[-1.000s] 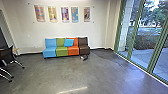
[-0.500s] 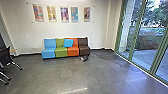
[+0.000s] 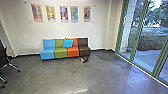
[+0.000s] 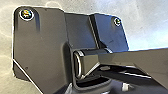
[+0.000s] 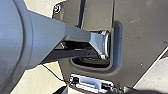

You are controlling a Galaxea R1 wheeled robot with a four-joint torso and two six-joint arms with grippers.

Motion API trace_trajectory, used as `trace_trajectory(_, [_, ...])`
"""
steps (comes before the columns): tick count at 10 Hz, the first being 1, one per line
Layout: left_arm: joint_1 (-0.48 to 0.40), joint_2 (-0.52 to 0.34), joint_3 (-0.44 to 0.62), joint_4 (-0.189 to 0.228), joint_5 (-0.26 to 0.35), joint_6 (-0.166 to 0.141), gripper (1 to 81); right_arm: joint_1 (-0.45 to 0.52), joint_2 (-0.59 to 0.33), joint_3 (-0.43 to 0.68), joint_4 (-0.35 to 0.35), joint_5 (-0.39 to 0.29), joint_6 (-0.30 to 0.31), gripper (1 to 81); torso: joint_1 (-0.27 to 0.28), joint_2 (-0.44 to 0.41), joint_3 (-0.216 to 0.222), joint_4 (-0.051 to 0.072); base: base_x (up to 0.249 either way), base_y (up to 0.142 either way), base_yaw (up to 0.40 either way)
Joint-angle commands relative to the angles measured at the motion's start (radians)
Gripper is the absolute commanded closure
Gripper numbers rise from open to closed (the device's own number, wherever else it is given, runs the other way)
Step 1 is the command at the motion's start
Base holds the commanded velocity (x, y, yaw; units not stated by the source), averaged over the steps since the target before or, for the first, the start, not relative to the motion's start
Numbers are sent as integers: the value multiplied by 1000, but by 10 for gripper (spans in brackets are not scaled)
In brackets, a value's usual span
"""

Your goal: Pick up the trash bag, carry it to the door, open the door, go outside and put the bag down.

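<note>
Below the left wrist, a wide dark-grey plate with round corner fittings is crossed by an angular grey jointed bar. The right wrist view shows a broad blue-grey metal bar meeting the dark body plate at a silver-ringed joint.

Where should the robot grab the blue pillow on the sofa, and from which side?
Probably pinch the blue pillow at its upper edge, from the front and above: it seems to lean on the green backrest and orange backrest, leaving its front open.
</note>
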Motion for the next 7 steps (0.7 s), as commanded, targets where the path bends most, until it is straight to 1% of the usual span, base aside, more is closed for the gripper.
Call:
trace_trajectory(1, [-46, -7, 12, 5, 49, 3, 10, 42, -5, 15, -10, -58, -3, 10, 1, 0, 0, 0, 194, 0, 0])
trace_trajectory(7, [-46, -4, 12, 8, 48, 3, 10, 40, -5, 12, -10, -58, -5, 10, 1, 0, 0, 0, 199, 0, 0])
